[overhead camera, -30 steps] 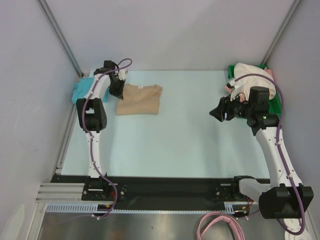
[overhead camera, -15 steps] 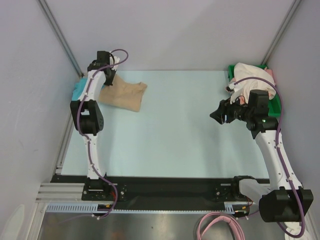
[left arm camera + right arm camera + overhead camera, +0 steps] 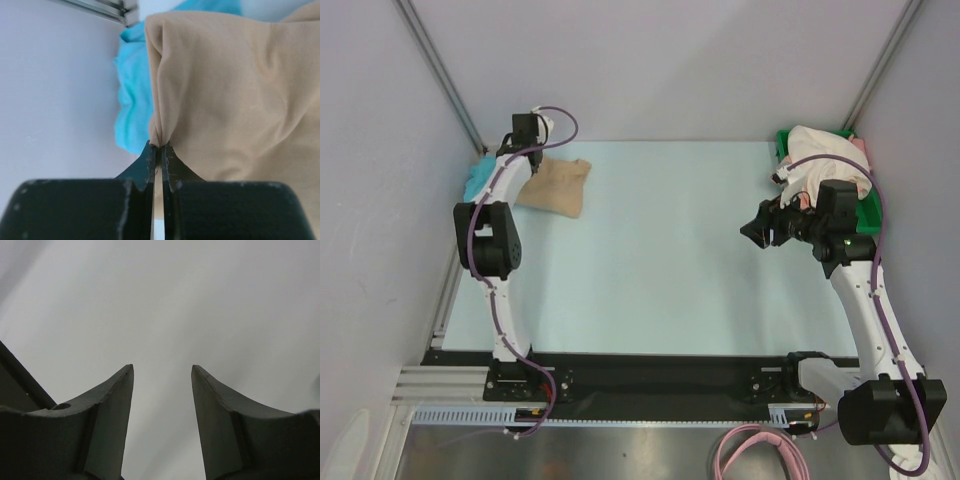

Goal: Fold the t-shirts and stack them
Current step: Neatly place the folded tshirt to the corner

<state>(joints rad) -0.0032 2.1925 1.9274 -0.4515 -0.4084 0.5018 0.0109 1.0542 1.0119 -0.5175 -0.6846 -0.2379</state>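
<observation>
Top view with both wrist views. The table [image 3: 660, 250] is covered by a pale blue-green mat, and the two arms are mounted at its 6 o'clock edge. The left arm [image 3: 488, 240] is stretched toward 10 o'clock. The right arm [image 3: 865, 290] is raised toward 2 o'clock, with its wrist turned toward 9 o'clock.

The tan shirt [image 3: 558, 185], folded into a compact bundle, is seen at the 10 o'clock corner of the table. Its 9 o'clock end is lifted, and the rest is draped on the mat. A cream shirt [image 3: 820, 155] is heaped on the green tray [image 3: 872, 212] at the 2 o'clock corner. The teal shirt [image 3: 477, 182] is bunched at the table's 9 o'clock edge, just beside the tan one. In the left wrist view it is partly covered by the tan cloth. A pink shirt [image 3: 861, 146] is glimpsed at the 3 o'clock and 9 o'clock sides of the cream heap.

The left gripper [image 3: 158, 148] is clenched on a pinched fold at the tan shirt's edge, with its fingertips nearly meeting. The right gripper [image 3: 162, 366] is held in the air near the tray, its fingers parted and nothing between them.
</observation>
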